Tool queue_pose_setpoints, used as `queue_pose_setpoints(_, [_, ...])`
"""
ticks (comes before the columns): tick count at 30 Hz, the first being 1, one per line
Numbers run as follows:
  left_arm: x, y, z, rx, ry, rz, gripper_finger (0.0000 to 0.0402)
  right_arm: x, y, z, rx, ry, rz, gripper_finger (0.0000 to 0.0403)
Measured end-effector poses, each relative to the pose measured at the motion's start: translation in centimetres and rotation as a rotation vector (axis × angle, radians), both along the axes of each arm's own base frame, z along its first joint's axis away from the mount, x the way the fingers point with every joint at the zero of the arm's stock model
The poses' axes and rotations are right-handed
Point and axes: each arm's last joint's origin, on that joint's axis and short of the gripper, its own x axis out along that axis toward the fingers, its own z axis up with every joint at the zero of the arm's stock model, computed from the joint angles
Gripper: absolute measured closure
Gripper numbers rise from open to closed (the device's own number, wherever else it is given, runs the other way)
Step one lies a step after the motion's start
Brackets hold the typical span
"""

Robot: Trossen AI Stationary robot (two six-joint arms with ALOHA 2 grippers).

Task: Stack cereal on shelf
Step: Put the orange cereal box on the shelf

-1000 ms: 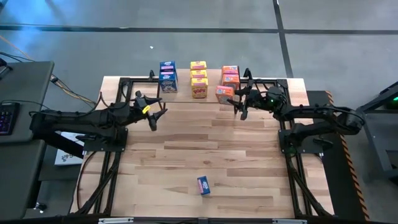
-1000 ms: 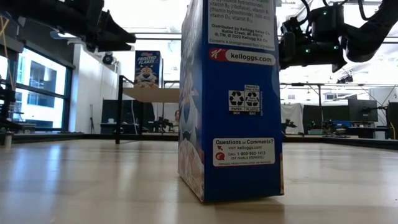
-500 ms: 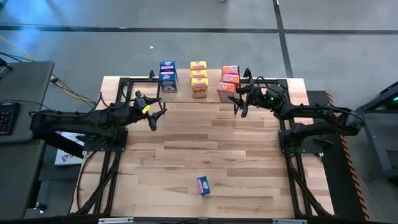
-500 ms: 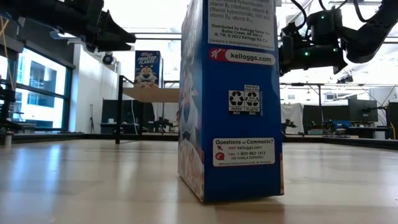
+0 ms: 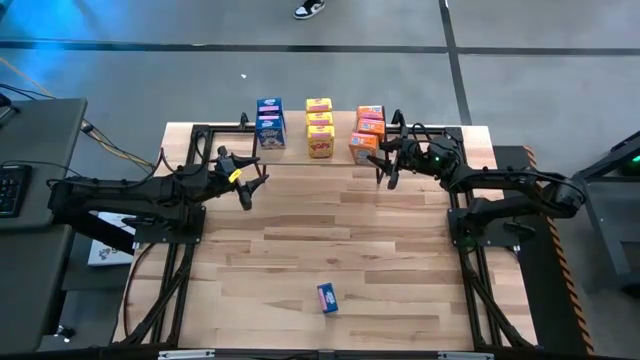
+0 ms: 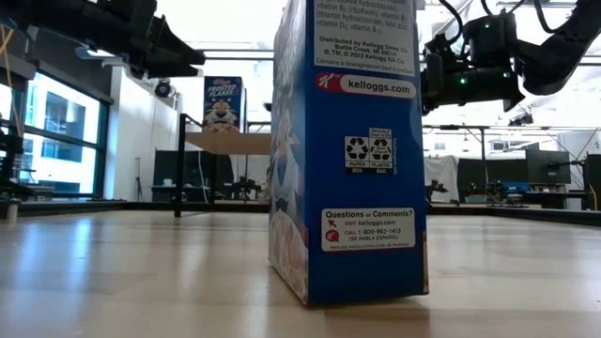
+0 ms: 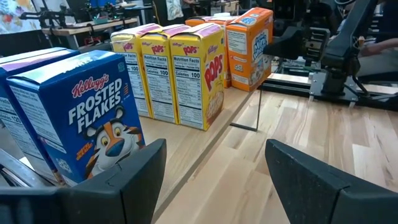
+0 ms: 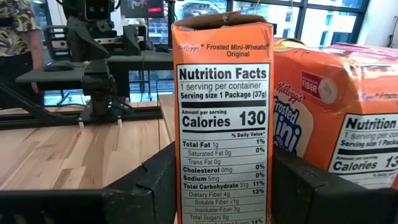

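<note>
The shelf (image 7: 186, 142) stands at the table's far edge. On it stand blue cereal boxes (image 5: 269, 122), yellow ones (image 5: 319, 127) and orange ones (image 5: 370, 120). My right gripper (image 5: 378, 160) is shut on the nearest orange box (image 8: 222, 118), at the near end of the orange row. My left gripper (image 5: 248, 185) hangs open and empty in front of the blue boxes (image 7: 93, 118). One more blue box (image 5: 327, 297) stands upright on its bottom end on the table near the front edge, filling the low view (image 6: 347, 150). My right gripper pinches the orange box between its two fingers (image 8: 155, 186), one on each broad face, with the narrow nutrition panel (image 8: 221, 155) turned toward the wrist. The fingers come in level from the table's right side. The box stands upright; the fingers hide its bottom.
The other arm's base and stand (image 8: 99, 74) show beyond the orange box. The shelf's thin black leg (image 7: 258, 106) drops at its near corner. A person's shoe (image 5: 310, 8) is on the floor past the table, and a person (image 8: 13, 31) stands off to one side.
My right gripper has swung a little toward the far edge with the orange box, which has turned slightly and now stands closer to the orange row.
</note>
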Motion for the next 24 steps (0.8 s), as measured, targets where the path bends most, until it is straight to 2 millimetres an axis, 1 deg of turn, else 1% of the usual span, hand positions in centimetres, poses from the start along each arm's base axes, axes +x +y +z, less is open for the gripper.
queue_pose_setpoints(24, [-0.01, 0.01, 0.0, 0.0, 0.001, 0.003, 0.0137, -0.05, -0.17, -0.23, -0.003, 0.025, -0.059, 0.0218])
